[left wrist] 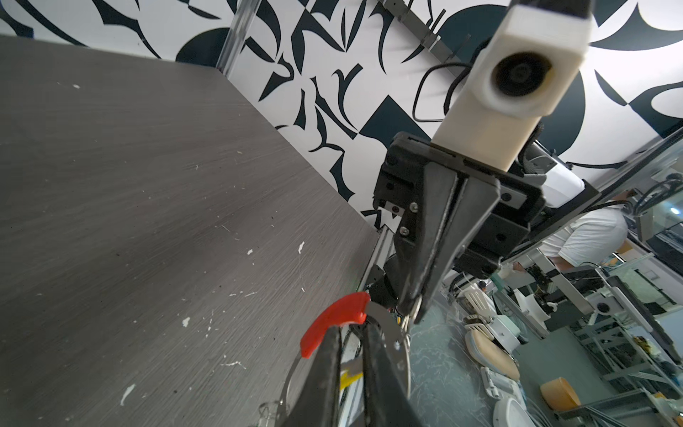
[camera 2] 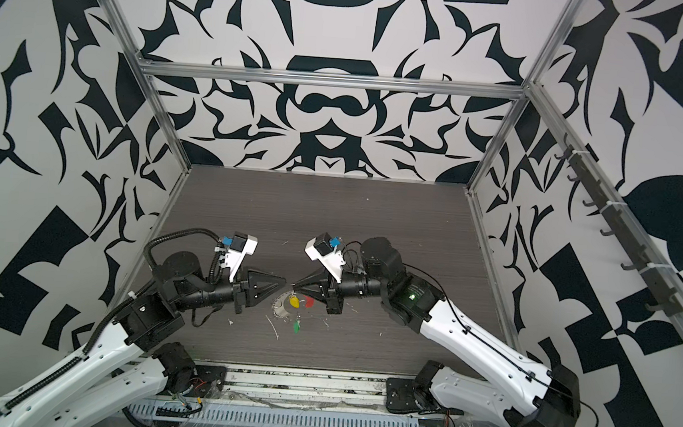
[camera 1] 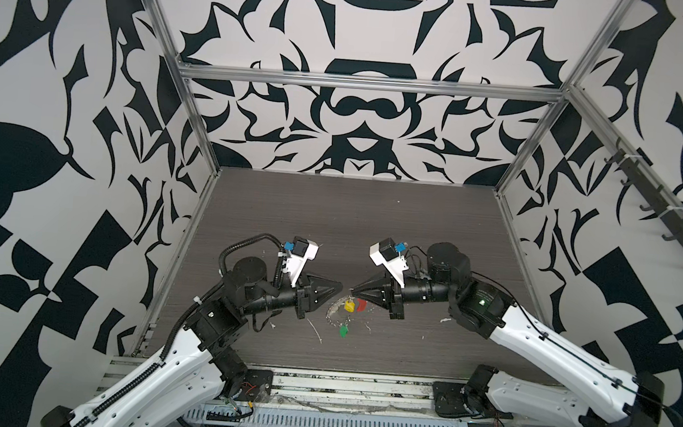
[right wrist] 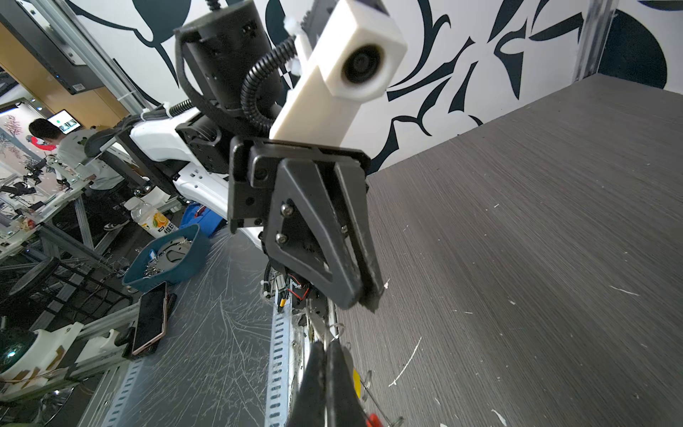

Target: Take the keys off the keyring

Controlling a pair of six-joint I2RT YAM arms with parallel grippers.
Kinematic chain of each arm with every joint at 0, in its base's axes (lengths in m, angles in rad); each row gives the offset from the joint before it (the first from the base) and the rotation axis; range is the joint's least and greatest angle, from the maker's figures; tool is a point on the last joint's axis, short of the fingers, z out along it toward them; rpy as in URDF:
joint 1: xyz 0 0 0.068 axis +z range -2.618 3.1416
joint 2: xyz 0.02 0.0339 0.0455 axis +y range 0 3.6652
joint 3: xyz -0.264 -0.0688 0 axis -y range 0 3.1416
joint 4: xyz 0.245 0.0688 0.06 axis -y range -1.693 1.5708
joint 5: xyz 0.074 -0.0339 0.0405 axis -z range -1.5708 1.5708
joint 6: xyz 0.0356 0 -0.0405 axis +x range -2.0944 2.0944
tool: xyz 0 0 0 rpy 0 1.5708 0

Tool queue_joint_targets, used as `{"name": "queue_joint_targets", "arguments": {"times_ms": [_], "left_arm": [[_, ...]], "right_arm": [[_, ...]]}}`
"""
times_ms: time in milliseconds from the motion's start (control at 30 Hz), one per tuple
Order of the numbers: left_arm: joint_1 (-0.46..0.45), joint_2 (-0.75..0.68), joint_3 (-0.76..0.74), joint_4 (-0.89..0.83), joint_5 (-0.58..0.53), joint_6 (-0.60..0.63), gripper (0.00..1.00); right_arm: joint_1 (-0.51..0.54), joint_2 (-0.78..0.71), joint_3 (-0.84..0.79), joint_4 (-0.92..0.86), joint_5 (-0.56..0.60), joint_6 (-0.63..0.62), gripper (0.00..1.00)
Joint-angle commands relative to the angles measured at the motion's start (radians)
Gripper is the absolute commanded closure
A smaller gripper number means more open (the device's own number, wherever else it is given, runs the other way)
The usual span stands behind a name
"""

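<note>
Right gripper (camera 1: 352, 289): fingers pinched on a small ring (left wrist: 408, 319). The keyring (left wrist: 388, 325), yellow tag (camera 1: 349, 305) and green tag (camera 1: 343, 330) hang beneath, just right and near of the left gripper's (camera 1: 340, 285) narrow, empty fingers.

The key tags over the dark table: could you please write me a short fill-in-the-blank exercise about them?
The oblong plastic tag beside the curved red plastic sleeve is coloured ___.
The green oblong plastic tag hangs over the dark wood-grain ___.
The right gripper's jaws are ___, pinching a small silver ring.
Missing words: yellow; table; shut.
</note>
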Motion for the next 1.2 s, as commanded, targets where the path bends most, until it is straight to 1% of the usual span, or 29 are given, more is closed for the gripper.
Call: {"name": "queue_joint_targets", "arguments": {"times_ms": [0, 100, 267, 367, 500, 600, 733, 800, 867, 933, 1033, 1167], "left_arm": [[-0.013, 0.001, 0.019, 0.028, 0.052, -0.002, 0.86], [-0.035, 0.000, 0.008, 0.037, 0.055, -0.010, 0.90], [-0.084, 0.016, -0.011, 0.069, 0.042, -0.024, 0.91], [-0.096, 0.026, -0.008, 0.051, 0.020, -0.021, 0.90], [-0.096, -0.006, 0.004, -0.010, -0.036, -0.002, 0.90], [-0.096, -0.049, 0.007, -0.047, -0.083, 0.011, 0.83], [-0.096, -0.082, 0.018, -0.098, -0.144, 0.038, 0.66], [-0.096, -0.087, 0.030, -0.124, -0.169, 0.058, 0.62], [-0.096, -0.087, 0.045, -0.146, -0.190, 0.077, 0.63], [-0.096, -0.085, 0.050, -0.150, -0.201, 0.089, 0.67], [-0.096, -0.077, 0.047, -0.128, -0.200, 0.099, 0.69], [-0.096, -0.048, 0.052, -0.097, -0.170, 0.110, 0.71]], "right_arm": [[-0.002, -0.012, 0.026, 0.073, 0.029, 0.008, 1.00], [-0.002, -0.011, 0.032, 0.077, 0.067, 0.014, 1.00], [-0.003, 0.013, 0.044, 0.076, 0.108, 0.015, 1.00], [-0.007, 0.020, 0.048, 0.080, 0.106, 0.015, 1.00], [-0.017, 0.019, 0.057, 0.061, 0.077, 0.003, 1.00], [-0.018, 0.017, 0.060, 0.044, 0.073, -0.003, 1.00], [-0.018, 0.030, 0.076, 0.003, 0.053, -0.006, 1.00], [-0.018, 0.041, 0.095, -0.034, 0.036, -0.005, 1.00], [-0.018, 0.057, 0.122, -0.090, 0.021, -0.008, 1.00], [-0.019, 0.075, 0.158, -0.169, 0.017, -0.023, 1.00], [-0.018, 0.103, 0.207, -0.271, 0.006, -0.044, 1.00], [-0.019, 0.116, 0.228, -0.328, -0.031, -0.069, 1.00]]}}
